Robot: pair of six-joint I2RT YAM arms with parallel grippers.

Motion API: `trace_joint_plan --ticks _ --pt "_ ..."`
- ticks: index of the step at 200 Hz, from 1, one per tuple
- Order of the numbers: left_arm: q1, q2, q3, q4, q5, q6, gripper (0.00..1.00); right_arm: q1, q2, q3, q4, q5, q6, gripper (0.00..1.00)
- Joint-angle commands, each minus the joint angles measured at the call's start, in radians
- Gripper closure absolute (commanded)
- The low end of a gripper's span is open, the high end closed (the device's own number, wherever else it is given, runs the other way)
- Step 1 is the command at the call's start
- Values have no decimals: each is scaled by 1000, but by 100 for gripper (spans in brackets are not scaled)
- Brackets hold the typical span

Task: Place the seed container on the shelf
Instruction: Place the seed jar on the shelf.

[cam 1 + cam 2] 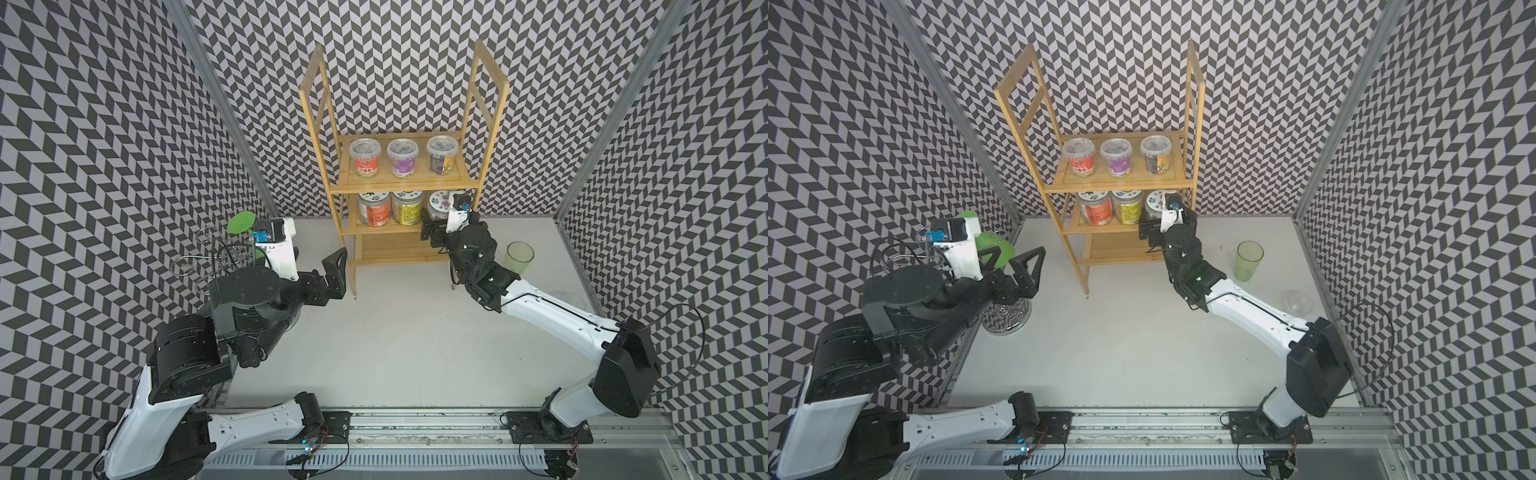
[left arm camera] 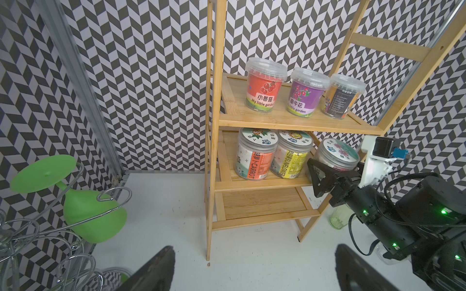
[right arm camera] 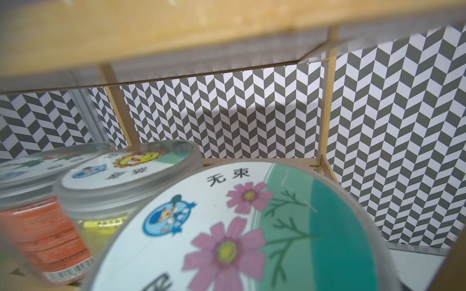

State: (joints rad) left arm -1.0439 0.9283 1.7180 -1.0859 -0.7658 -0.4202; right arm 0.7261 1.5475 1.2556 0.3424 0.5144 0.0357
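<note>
Where the black-and-white patterned walls meet at the back of a white table (image 1: 395, 353), a tall bamboo shelf (image 1: 403, 187) stands upright, visible in both top views. The seed container (image 2: 336, 153) is a clear jar whose round lid shows pink flowers on a green and white ground. It sits upright on the shelf's middle board, at the end nearer the right arm. Just beside it is a yellow sunflower jar (image 2: 291, 156), and next to that an orange carrot jar (image 2: 254, 158). The right gripper (image 2: 334, 166) reaches in from the front with its fingers on either side of the seed container. One black finger (image 2: 316, 176) lies along the jar's wall and the other is hidden behind it, so it cannot be told whether the jaws press on the jar or stand loose around it. On the board above, three small lidded tubs stand in a row: red (image 2: 264, 85), purple (image 2: 306, 93) and dark-labelled (image 2: 343, 98). The left gripper (image 1: 337, 272) hovers over the table near the shelf's front leg on the left arm's side, its jaws spread wide and holding nothing. Behind it, a chrome wire stand (image 1: 1007, 322) carries a green stemmed glass (image 2: 93, 216) hanging bowl-down. A green tumbler (image 1: 518, 257) stands on the table beside the right arm.
</note>
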Motion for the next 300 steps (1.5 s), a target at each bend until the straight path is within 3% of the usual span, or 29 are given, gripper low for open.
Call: trace_joint_plan --ticks 1,158,300 --pt "-1 0 -8 10 -7 14 0 -9 -20 31 32 8 10 1" --pt "-1 6 -12 17 7 23 0 -8 -73 51 -89 -7 15 1" --pt "-1 3 -18 11 -4 23 0 -37 21 118 -66 -51 -11 7"
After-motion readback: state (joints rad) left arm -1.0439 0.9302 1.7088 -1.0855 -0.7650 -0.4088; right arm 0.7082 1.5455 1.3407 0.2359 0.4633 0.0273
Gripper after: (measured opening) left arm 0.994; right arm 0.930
